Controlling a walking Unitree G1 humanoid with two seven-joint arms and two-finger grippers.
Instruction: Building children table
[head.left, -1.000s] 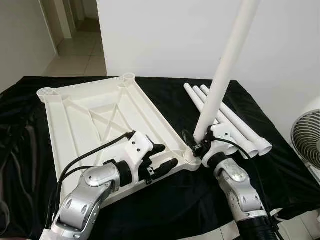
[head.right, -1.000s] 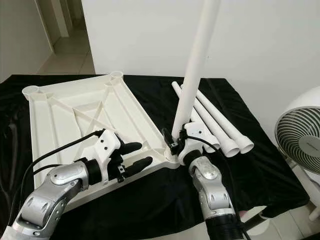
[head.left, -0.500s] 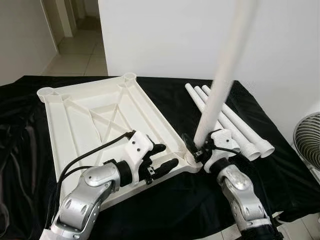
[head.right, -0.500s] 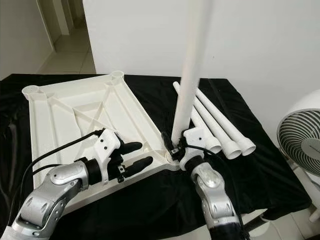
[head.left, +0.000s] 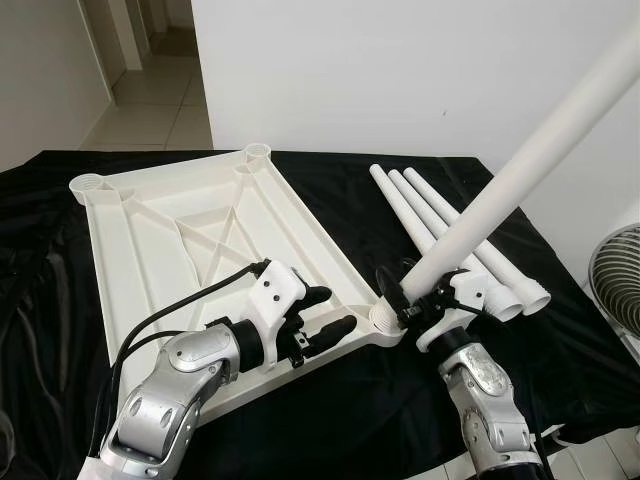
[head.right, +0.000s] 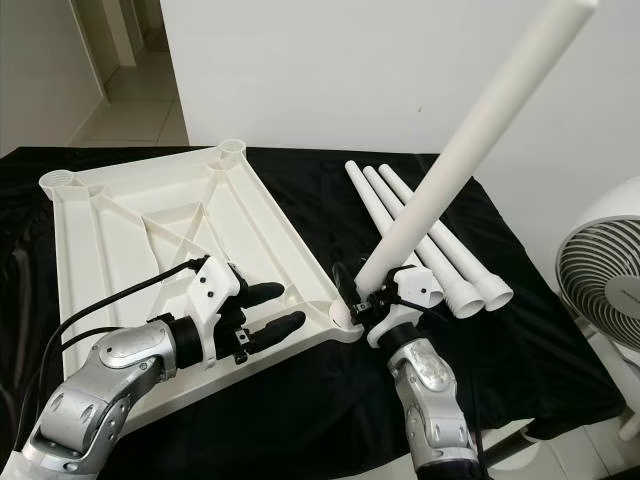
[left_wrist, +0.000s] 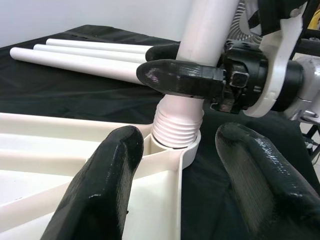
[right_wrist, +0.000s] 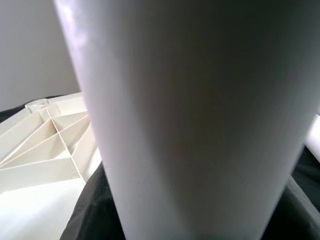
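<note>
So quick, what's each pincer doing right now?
Left pincer: open, fingers held above the tabletop, holding nothing.
Right pincer: closed on the white leg.

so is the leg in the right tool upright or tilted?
Tilted. The leg leans up and to the robot's right from the corner socket; its threaded end sits in the socket at a slant, right tool clamped on.

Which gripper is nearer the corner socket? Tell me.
Right. The right gripper grips the leg right at the socket; the left gripper hovers above the tabletop beside it.
</note>
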